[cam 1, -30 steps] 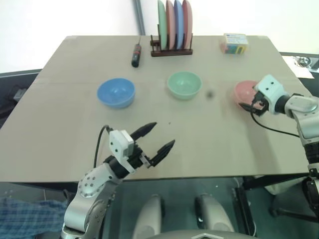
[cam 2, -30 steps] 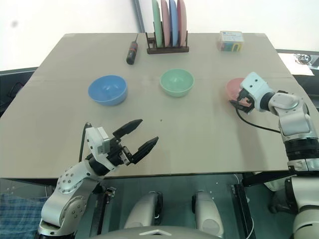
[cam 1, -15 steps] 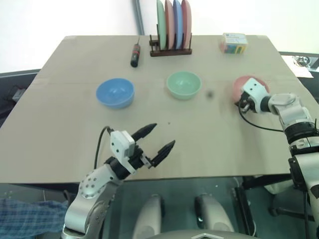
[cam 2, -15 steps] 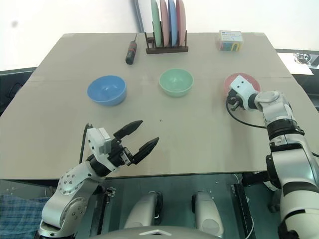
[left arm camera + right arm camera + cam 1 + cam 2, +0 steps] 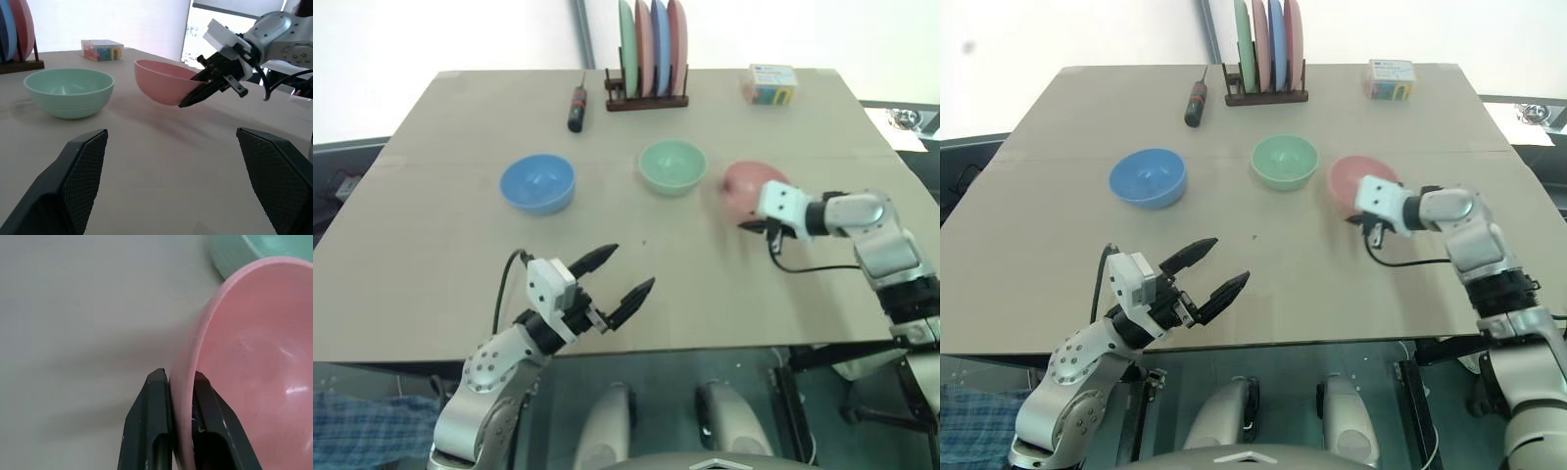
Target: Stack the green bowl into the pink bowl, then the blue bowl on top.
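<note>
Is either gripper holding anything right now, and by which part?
The right gripper holds the pink bowl by its rim, one finger inside and one outside, lifted off the table. The left gripper is open and holds nothing.

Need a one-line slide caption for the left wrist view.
Right gripper shut on pink bowl rim, lifted beside green bowl.

head cameras look down over the whole table (image 5: 431,245); left wrist camera sits low, facing the pink bowl (image 5: 164,83) and green bowl (image 5: 68,90); right wrist camera hugs the pink rim
</note>
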Available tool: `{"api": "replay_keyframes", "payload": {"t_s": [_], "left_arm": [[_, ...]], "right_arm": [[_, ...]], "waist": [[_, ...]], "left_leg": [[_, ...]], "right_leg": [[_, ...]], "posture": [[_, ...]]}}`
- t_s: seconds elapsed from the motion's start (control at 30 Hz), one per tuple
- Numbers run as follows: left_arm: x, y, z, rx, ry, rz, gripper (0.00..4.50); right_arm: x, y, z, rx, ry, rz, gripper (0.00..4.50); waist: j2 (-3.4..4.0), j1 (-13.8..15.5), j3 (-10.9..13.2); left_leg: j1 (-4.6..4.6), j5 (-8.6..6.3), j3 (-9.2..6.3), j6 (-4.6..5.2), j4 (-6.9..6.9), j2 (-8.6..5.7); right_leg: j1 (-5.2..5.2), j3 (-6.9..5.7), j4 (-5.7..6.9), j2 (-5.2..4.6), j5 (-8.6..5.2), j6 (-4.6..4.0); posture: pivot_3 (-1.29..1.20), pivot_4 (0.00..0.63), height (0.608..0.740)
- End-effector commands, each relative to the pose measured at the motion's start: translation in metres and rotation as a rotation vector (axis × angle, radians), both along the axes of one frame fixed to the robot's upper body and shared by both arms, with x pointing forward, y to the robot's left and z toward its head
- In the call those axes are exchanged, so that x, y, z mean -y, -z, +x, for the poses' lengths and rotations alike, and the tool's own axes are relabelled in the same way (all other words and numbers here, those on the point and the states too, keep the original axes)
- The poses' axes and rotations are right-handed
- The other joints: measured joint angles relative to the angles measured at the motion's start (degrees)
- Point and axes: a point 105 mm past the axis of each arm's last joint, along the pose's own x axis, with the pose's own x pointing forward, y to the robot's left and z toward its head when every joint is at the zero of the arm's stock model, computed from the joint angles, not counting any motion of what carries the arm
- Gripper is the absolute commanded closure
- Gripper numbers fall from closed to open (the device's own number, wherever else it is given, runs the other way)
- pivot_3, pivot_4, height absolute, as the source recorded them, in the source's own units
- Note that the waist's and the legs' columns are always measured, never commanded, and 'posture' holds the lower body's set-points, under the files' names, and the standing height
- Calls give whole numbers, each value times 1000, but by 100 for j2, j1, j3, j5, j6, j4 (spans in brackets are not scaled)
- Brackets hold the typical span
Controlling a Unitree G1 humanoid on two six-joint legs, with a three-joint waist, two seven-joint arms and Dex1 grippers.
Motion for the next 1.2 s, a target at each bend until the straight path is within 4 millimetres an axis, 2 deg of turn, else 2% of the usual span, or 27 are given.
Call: {"api": "replay_keyframes", "payload": {"t_s": [0.03, 0.1, 0.17, 0.23, 0.3, 0.33, 0.47, 0.5, 0.57, 0.7, 0.77, 0.83, 1.0, 1.1, 1.2], "left_arm": [[0, -5, 0, 22, 10, 10, 0], [0, -5, 2, 21, 14, 16, 0], [0, -5, 3, 19, 16, 16, 0], [0, -5, 4, 21, 16, 17, 0], [0, -6, 4, 21, 16, 17, 0], [0, -6, 4, 21, 16, 17, 0], [1, -5, 4, 18, 12, 12, 0], [1, -5, 4, 17, 12, 11, 0], [1, -5, 3, 17, 10, 7, 0], [1, -7, 4, 23, 0, -8, 0], [-2, -10, 5, 28, -21, -31, 0], [-5, -13, 7, 32, -52, -70, 0], [-21, -19, 18, 66, -175, -100, 0], [-30, -20, 22, 74, -232, -100, 0], [-36, -17, 24, 72, -274, -87, 0]], "right_arm": [[-34, -12, -26, 63, -119, -14, 4389], [-57, -9, -39, 72, -175, -24, 4389], [-67, -7, -43, 77, -189, -31, 4389], [-69, -6, -40, 94, -181, -50, 3717], [-70, -5, -39, 104, -180, -66, 3389], [-71, -5, -40, 101, -185, -70, 2854], [-73, -5, -44, 85, -198, -65, 1278], [-72, -6, -44, 83, -197, -66, 758], [-68, -11, -42, 82, -191, -69, 96], [-62, -30, -43, 32, -187, -23, 96], [-63, -47, -35, 26, -149, 52, 96], [-62, -62, -23, 30, -98, 109, 96], [-58, -87, 27, 82, 42, 175, 96], [-66, -89, 50, 93, 82, 188, 96], [-76, -82, 72, 92, 122, 193, 96]], "waist": [[0, 1, 0], [-2, 6, -1], [-2, 8, -1], [-3, 30, -2], [-5, 48, -2], [-5, 46, -2], [-4, 32, -2], [-5, 31, -2], [-5, 30, -2], [-5, 30, -2], [-5, 27, -2], [-5, 7, -2], [-6, 5, -3], [-6, -2, -2], [-5, -14, -2]], "left_leg": [[0, 0, 0, 0, 0, 0], [0, 0, -1, 0, 1, 0], [-1, 0, -3, 0, 2, 0], [-3, 0, -4, 0, 2, 0], [-5, 0, -6, 0, 4, -2], [-6, 0, -6, 0, 5, -2], [-4, 0, -9, 0, 2, 0], [-4, 0, -9, 0, 2, 0], [-4, 0, -8, 0, 2, 0], [-4, 0, -8, 0, 3, -1], [-4, 0, -9, 0, 3, -1], [-4, 0, -7, 0, 3, 0], [-1, 0, -9, 0, 3, 0], [-3, 0, -8, 0, 3, 0], [-4, 0, -6, 0, -4, -1]], "right_leg": [[0, 0, 0, 0, -1, -1], [0, -1, 0, 0, -10, -17], [0, -3, 0, 0, -12, -21], [0, -5, -1, -1, -11, -22], [2, -8, -3, -3, -11, -22], [2, -8, -4, -4, -11, -22], [1, -12, -2, -2, -12, -23], [1, -12, -2, -2, -12, -23], [1, -12, -2, -2, -12, -23], [2, -12, -2, -3, -12, -23], [1, -12, -2, -3, -12, -23], [1, -10, -1, -3, -11, -23], [3, -14, 0, -2, -11, -24], [2, -12, -1, -2, -9, -24], [-1, -10, -3, -2, 3, -4]], "posture": [[0, 150, 740], [0, 150, 740], [0, 150, 740], [0, 150, 740], [0, 150, 740], [0, 150, 740], [0, 150, 740], [0, 150, 740], [0, 150, 740], [0, 150, 740], [0, 150, 740], [0, 150, 740], [0, 150, 740], [0, 150, 740], [0, 150, 740]]}}
